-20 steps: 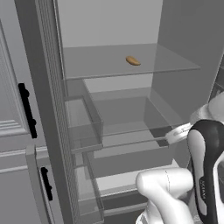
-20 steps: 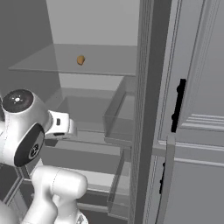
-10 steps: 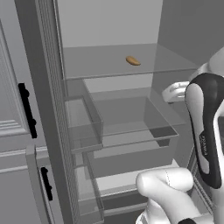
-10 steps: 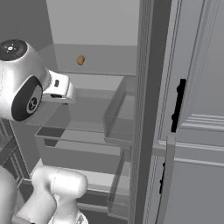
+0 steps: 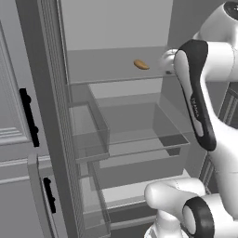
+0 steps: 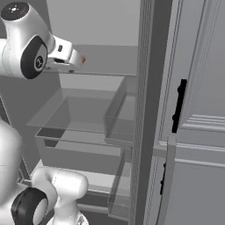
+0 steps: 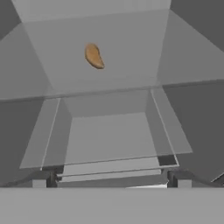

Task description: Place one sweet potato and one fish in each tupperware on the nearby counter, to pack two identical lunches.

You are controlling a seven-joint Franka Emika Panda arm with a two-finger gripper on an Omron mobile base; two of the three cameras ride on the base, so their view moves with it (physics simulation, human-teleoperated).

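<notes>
One orange-brown sweet potato (image 7: 94,56) lies on the upper glass shelf (image 7: 131,52) of an open fridge. It also lies there in the left base view, as sweet potato (image 5: 141,64). My gripper (image 7: 111,183) is open, with nothing between its widely spread fingertips (image 7: 39,183). It hovers in front of that shelf, a short way from the tuber. From the right, the gripper (image 6: 75,57) overlaps the sweet potato (image 6: 82,59), which peeks out just past it. The fish, the tupperware and the counter are out of view.
Below the shelf sits a clear drawer (image 5: 135,125) with a narrower clear bin (image 5: 88,132) to its left. Grey doors with black handles (image 5: 29,116) flank the opening on the left, and another black handle (image 6: 179,105) on the right. My own white arm (image 5: 204,93) stands close to the right wall.
My arm has risen from the level of the clear drawer to the level of the upper shelf. The gripper stays open, and the sweet potato has not moved.
</notes>
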